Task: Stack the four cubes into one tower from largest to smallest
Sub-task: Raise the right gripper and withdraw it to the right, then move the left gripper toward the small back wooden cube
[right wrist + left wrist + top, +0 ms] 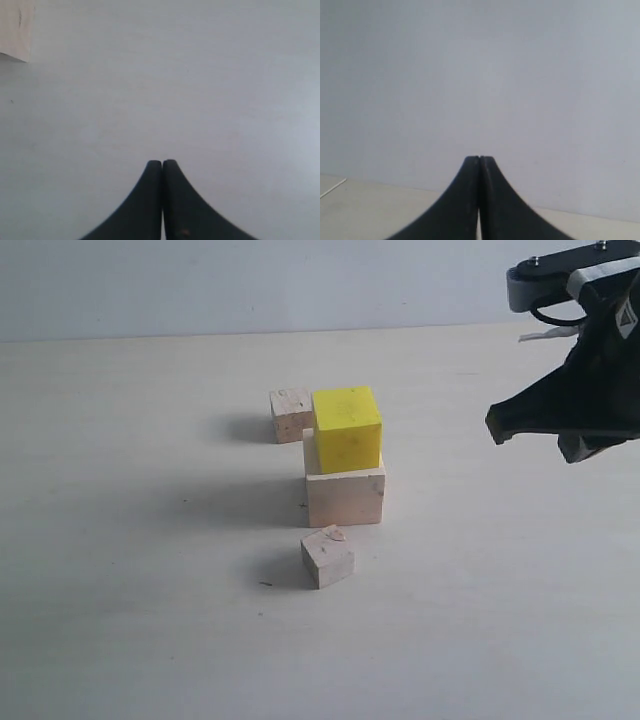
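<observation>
Already your yellow cube (347, 428) tops the large cube (346, 497), biggest lowest; both small cubes (328, 557) (291, 414) wait, left claw (479, 160) and right claw (494, 424) pinched empty.

a wide pale table (120, 640), off-white and matt, fills nearly all the scene. at its far edge stands a plain wall (250, 280) of light grey-blue colour; the line between them rises a little toward the right. the light is soft and even, and faint shadows (240, 502) lie on the table toward the left
</observation>
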